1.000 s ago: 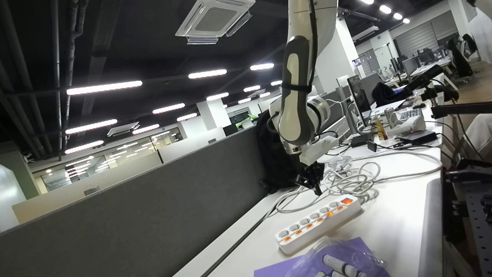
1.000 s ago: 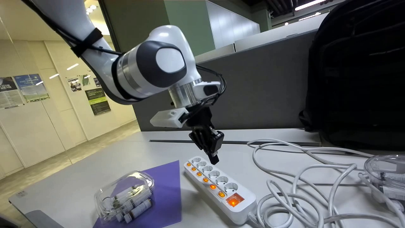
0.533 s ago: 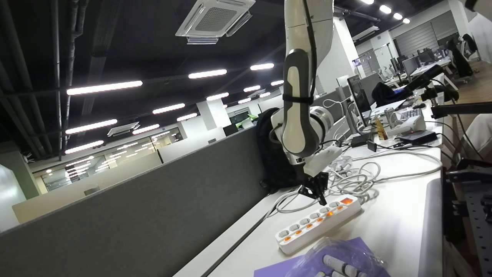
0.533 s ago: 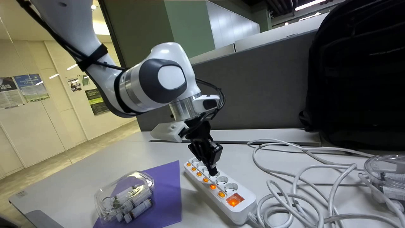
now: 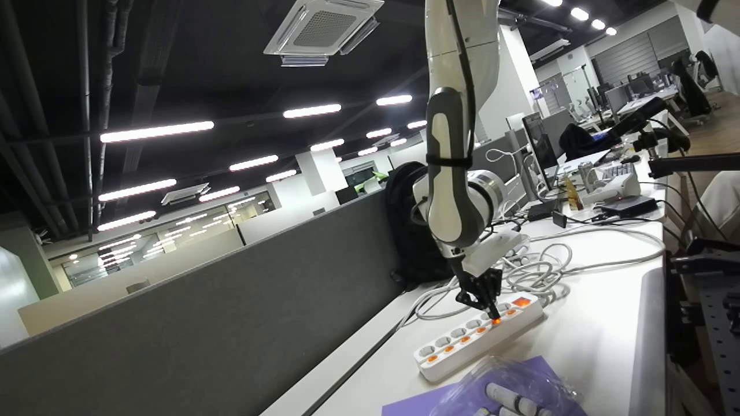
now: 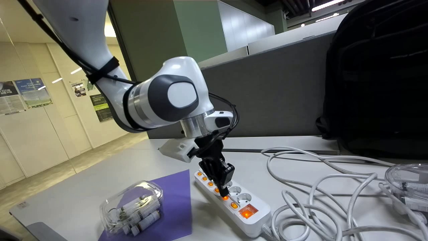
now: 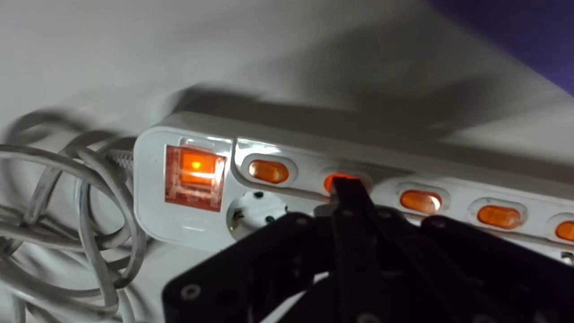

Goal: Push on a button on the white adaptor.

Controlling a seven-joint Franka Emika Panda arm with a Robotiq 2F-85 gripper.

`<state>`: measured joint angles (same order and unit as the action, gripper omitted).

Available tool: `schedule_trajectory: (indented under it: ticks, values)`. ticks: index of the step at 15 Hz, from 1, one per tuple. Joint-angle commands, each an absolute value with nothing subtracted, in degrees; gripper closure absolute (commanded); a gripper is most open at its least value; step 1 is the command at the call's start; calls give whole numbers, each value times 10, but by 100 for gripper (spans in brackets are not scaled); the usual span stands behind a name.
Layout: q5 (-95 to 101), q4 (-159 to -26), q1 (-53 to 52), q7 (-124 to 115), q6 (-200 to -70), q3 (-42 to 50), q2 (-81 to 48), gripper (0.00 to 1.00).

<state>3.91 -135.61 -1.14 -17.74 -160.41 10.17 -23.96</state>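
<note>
The white adaptor [image 6: 219, 201] is a long power strip lying on the table, with a row of round sockets beside a row of small orange buttons. It also shows in an exterior view [image 5: 485, 344] and the wrist view [image 7: 305, 172]. My gripper [image 7: 347, 184] is shut and empty, its tips pointing down at the glowing second button [image 7: 332, 180] from the cable end. The tips cover part of that button; I cannot tell whether they press it. In both exterior views the gripper [image 5: 495, 316] [image 6: 224, 193] is right at this button. The large red switch [image 7: 197, 177] is lit.
Loose white cables [image 6: 314, 201] lie coiled at the adaptor's cable end. A purple sheet [image 6: 179, 201] with a clear plastic box [image 6: 133, 207] of small vials lies beside the strip. A grey partition [image 6: 274, 97] and a black backpack [image 6: 378, 83] stand behind.
My gripper has come down from above the strip, moving over the sockets toward the cable end, to the second button. It stays shut. The adaptor has not moved.
</note>
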Motion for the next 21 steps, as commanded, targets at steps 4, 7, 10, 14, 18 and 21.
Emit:
schedule_trajectory:
  ticks: [4,7,10,14,18,21]
  values:
    - [13,-1350,-14,-178,-1606,100,-255,100]
    - [-1,-1346,-6,-173,-1600,95,-263,100]
    - [-48,-1337,28,-136,-1583,64,-274,100]
    - [-155,-1307,115,-23,-1522,-5,-288,100]
    - [-207,-1270,146,17,-1440,-11,-306,100]
    - [-230,-1252,147,13,-1392,-4,-310,100]
